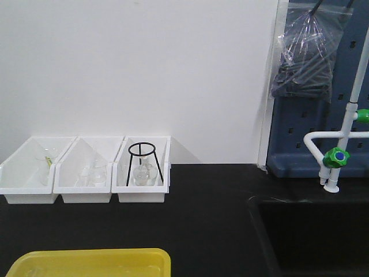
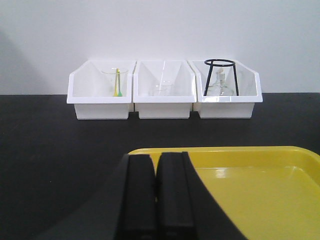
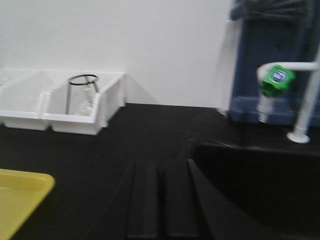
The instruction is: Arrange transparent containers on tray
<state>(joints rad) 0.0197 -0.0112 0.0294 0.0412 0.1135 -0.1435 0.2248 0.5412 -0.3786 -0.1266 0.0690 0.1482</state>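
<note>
Both jaws sat pressed together and empty, the left gripper [image 2: 156, 192] over the tray [image 2: 260, 185]; no test tubes showed, though such glass would likely need gentle mid-length gripping.

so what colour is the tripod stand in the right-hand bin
Black, a thin wire tripod stand in the white bin; clearest in the left wrist view.
</note>
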